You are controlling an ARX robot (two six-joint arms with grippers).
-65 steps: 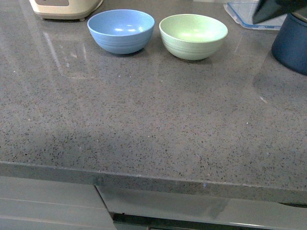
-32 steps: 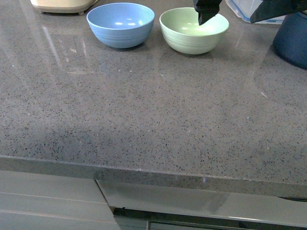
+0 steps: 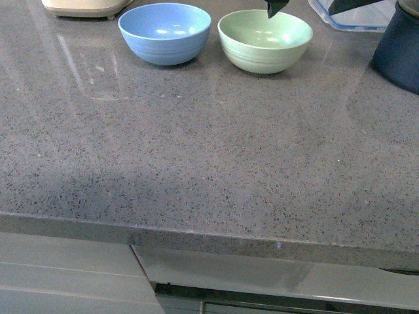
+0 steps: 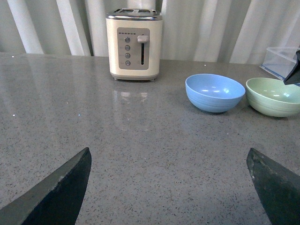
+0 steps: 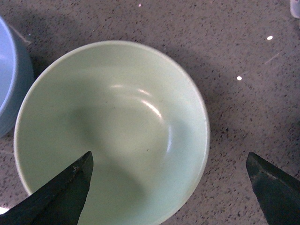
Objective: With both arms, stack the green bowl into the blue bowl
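Pale mint on a grey stone counter (image 3: 196, 163) marks the target. Nearer the robot than the toaster (image 4: 135, 44), the left gripper (image 4: 168, 150) hangs spread wide and empty. The blue bowl (image 3: 165, 33) sits right of the toaster. The green bowl (image 3: 264, 39) is just beyond it, close but apart.

Farthest from the toaster, the right gripper (image 5: 168, 154) hovers spread, one finger over the green bowl's hollow and one outside its rim. I'd lower squarely, pinch the wall, then lift level.

The green bowl stands upright, mouth up. Being round, it has no long axis.
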